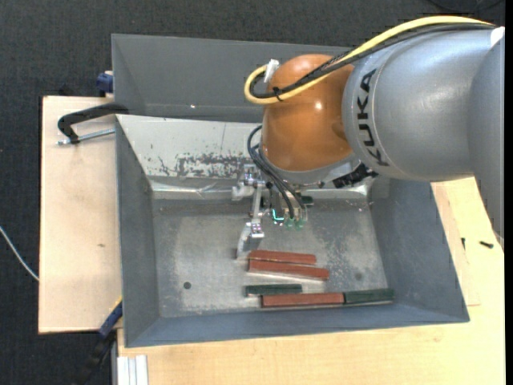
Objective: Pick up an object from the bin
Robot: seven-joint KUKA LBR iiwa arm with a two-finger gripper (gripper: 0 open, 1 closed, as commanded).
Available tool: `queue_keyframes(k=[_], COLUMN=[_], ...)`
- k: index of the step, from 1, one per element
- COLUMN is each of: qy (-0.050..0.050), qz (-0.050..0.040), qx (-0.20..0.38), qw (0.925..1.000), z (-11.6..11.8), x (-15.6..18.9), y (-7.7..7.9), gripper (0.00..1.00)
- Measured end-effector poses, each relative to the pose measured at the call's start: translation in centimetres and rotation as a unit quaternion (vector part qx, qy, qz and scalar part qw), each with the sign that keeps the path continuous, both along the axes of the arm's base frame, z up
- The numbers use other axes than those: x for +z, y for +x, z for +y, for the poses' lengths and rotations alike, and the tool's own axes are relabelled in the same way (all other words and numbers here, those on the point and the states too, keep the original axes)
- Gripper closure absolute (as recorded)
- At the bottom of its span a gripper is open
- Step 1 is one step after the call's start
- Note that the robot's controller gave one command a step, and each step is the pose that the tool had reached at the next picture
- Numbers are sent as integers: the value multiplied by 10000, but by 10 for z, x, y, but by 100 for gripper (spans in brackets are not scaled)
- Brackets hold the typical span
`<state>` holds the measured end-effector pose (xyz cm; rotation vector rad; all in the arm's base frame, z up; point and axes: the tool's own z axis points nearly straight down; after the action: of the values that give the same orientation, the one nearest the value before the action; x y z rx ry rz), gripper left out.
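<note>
A reddish-brown flat bar [280,258] lies on the floor of the grey metal bin [136,239], toward the front and near the middle. It is the farthest back of a small cluster of red-brown and dark green bars [321,298]. The pincer [250,243] stands just at its left end; I cannot tell whether it is wide or narrow.

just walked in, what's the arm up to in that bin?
The KUKA arm reaches into the grey bin from the right, with its hand lowered near the bin floor, about mid-bin. Right beside the hand, toward the front wall, lie two reddish-brown sticks. Further forward are a third reddish-brown stick and two dark green sticks. Nothing is visibly held, and I can't tell whether the hand touches the nearest stick.
</note>
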<state>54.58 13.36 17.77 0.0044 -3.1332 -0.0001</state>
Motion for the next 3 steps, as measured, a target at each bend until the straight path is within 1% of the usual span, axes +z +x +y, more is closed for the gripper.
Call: queue_keyframes(k=[1, 2, 3], qy=[7, 40, 24], qz=[-43, 0, -98], qx=[-10, 138, 126], qw=[10000, 9999, 9999], z=[-1, -51, -54], x=[5, -93, -103], y=[2, 6, 7], gripper=[0, 100, 0])
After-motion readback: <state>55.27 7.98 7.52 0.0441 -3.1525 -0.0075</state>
